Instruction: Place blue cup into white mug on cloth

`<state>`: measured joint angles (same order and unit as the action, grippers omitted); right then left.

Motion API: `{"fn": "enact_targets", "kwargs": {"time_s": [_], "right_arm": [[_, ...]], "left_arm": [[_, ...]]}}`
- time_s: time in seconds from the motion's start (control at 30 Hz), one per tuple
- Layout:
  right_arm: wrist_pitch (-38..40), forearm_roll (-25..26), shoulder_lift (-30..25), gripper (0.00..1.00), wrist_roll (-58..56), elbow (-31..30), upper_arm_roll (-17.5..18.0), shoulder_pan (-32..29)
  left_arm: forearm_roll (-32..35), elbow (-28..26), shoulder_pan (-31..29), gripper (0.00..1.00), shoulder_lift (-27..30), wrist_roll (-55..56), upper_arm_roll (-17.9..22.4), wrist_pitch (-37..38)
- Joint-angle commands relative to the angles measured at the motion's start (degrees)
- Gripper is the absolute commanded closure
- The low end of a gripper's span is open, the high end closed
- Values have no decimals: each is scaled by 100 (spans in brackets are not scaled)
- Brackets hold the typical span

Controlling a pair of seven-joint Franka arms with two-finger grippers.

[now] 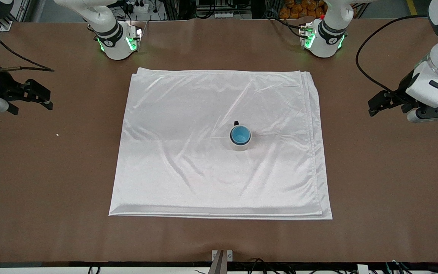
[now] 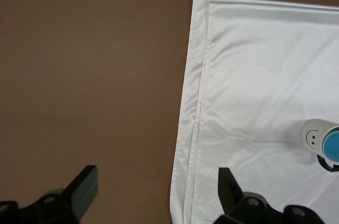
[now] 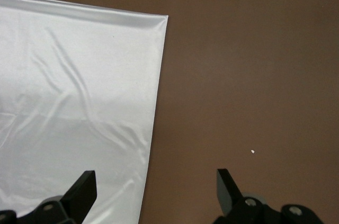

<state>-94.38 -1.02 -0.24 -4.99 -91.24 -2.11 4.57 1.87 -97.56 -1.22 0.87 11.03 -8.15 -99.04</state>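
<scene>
The blue cup [image 1: 240, 135] sits upright inside the white mug [image 1: 240, 147], and only its bright blue inside shows. The mug stands on the cloth [image 1: 203, 171], a little toward the left arm's end, with its black handle pointing away from the front camera. In the left wrist view the mug [image 2: 312, 134] shows its smiley face, with the blue cup [image 2: 333, 147] in it. My left gripper [image 1: 377, 104] is open and empty over bare table beside the cloth [image 2: 254, 75]; it also shows in the left wrist view [image 2: 157, 181]. My right gripper [image 1: 44, 97] is open and empty over the table past the cloth's edge [image 3: 69, 102], as its own view [image 3: 156, 184] shows.
The brown table [image 1: 375, 182] surrounds the cloth on all sides. A tiny white speck [image 1: 57, 134] lies on the table toward the right arm's end and shows in the right wrist view [image 3: 252, 152]. Cables run near both arm bases.
</scene>
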Motion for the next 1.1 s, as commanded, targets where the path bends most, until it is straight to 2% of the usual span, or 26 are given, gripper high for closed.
{"fn": "enact_targets", "kwargs": {"time_s": [0.0,0.23,0.4,1.07], "right_arm": [[-80,-39,-213,0,-99,-210,62,-114],[-80,-57,-213,0,-99,-210,62,-114],[-80,-74,-213,0,-143,-210,62,-149],[-98,-83,-204,0,-178,-210,62,-158]], "left_arm": [[59,175,43,0,63,-356,85,218],[-55,220,25,0,80,-373,164,350],[-406,228,43,0,89,-382,287,500],[-415,228,52,0,89,-373,270,500]]}}
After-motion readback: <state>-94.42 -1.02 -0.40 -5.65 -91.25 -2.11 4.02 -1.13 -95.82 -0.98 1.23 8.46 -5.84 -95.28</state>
